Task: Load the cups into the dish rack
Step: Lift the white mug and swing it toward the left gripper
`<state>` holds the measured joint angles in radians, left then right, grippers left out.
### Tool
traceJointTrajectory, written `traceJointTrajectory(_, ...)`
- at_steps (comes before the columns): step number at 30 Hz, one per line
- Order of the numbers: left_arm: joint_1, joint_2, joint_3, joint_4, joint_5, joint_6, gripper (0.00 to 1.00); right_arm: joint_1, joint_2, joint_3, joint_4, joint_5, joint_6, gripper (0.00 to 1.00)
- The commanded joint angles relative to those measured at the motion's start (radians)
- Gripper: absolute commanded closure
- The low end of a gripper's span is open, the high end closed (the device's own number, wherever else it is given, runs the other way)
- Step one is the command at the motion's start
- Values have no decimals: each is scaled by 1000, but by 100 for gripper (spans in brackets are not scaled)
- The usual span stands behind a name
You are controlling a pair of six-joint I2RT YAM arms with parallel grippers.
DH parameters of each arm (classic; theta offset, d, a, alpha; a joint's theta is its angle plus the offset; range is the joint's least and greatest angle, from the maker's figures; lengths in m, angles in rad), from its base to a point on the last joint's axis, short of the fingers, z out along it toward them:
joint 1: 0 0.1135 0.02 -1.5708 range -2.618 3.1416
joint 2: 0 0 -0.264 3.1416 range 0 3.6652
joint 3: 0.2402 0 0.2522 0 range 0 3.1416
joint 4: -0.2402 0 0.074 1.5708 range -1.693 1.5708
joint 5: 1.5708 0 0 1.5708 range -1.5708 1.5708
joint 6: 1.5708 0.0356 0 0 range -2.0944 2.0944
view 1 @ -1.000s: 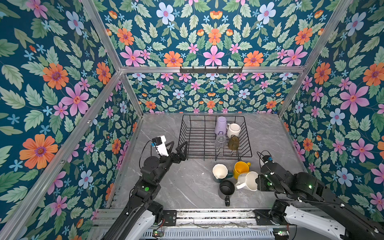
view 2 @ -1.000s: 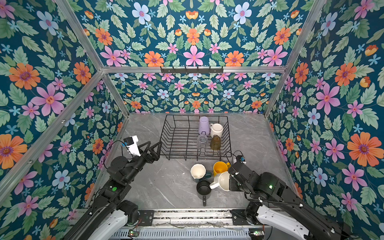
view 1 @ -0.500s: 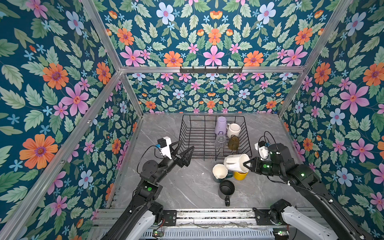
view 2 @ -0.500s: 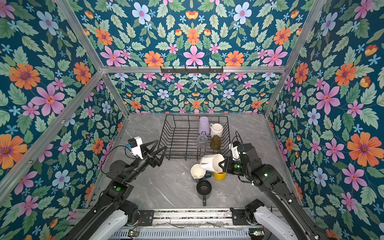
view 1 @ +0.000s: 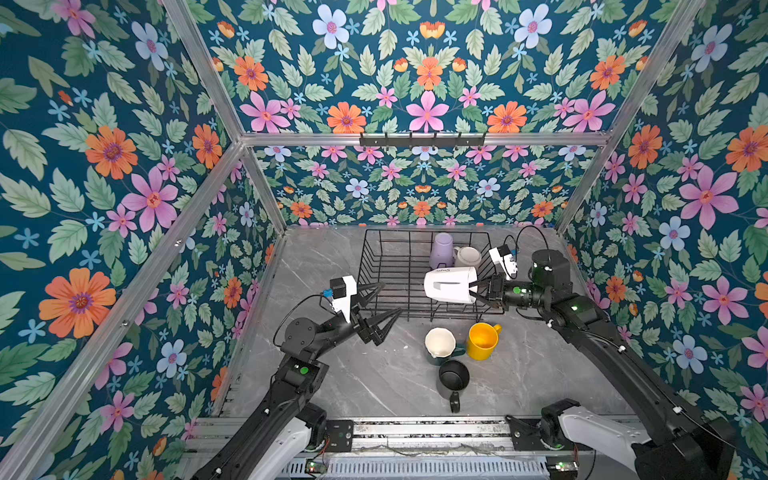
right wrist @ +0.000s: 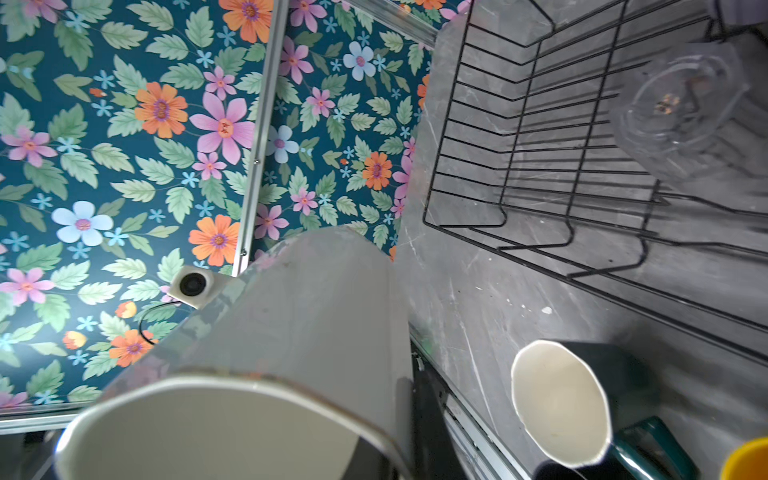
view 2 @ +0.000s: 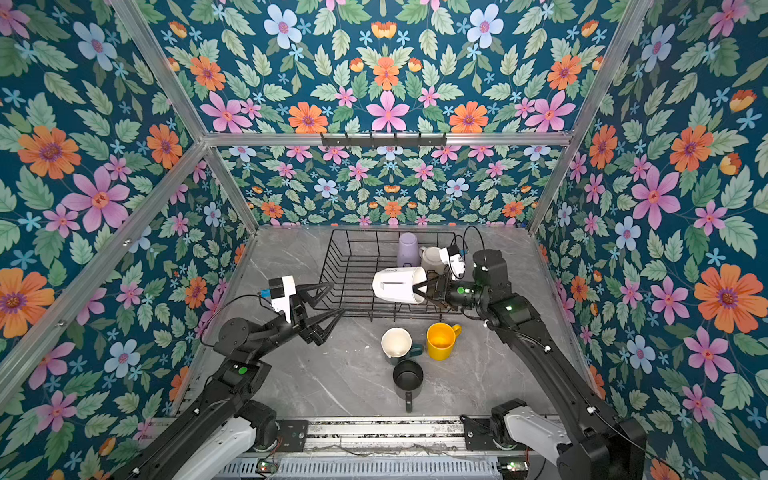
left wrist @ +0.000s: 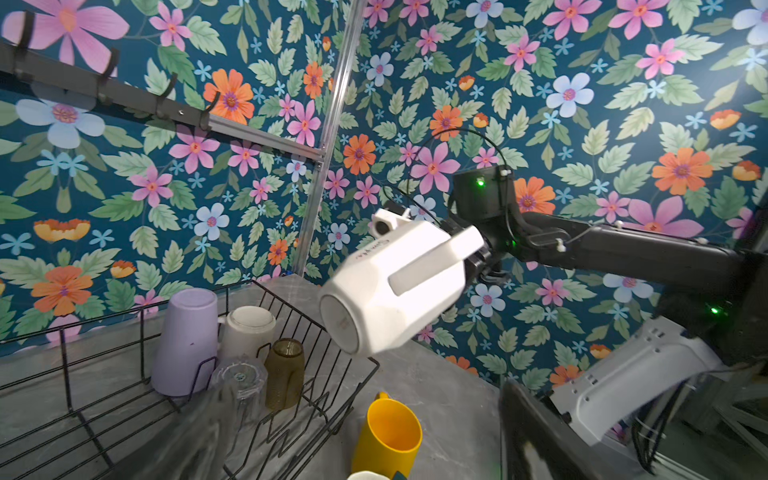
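Note:
My right gripper (view 1: 478,290) is shut on the rim of a white mug (view 1: 451,284), held on its side in the air above the front right of the black wire dish rack (view 1: 374,249). The rack holds an upturned lavender tumbler (view 1: 441,249), a white mug (view 1: 468,257), a clear glass (left wrist: 239,374) and an olive glass (left wrist: 284,370). On the table in front stand a yellow mug (view 1: 482,340), a dark green mug (view 1: 440,345) and a black mug (view 1: 453,378). At the rack's front left corner my left gripper (view 1: 390,297) stands open and holds nothing.
Floral walls close in the grey marble table on three sides. A black hook rail (view 1: 422,139) runs along the back wall, high up. Bare wire floor fills the rack's left half (view 2: 353,274). The arms' base rail (view 1: 415,432) borders the table's front edge.
My right arm has lifted the white mug off the table's front right and carried it up over the rack, tipping it sideways. My left gripper has edged toward the rack's front left corner.

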<state>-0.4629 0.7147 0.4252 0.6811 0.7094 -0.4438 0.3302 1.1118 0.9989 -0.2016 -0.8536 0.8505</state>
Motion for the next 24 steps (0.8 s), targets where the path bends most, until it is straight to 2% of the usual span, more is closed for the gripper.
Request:
traceJointTrajectory(1,1,17,15,42,86,19,1,0,34,23,202,-120,67,100)
traceJointTrajectory(8,1,53,32,35,99,37,1,8,73,36,289,-201,111,100)
traceJointTrajectory(24,1,97,75,20,151,68,0,134,104,28,311,-201,101,100)
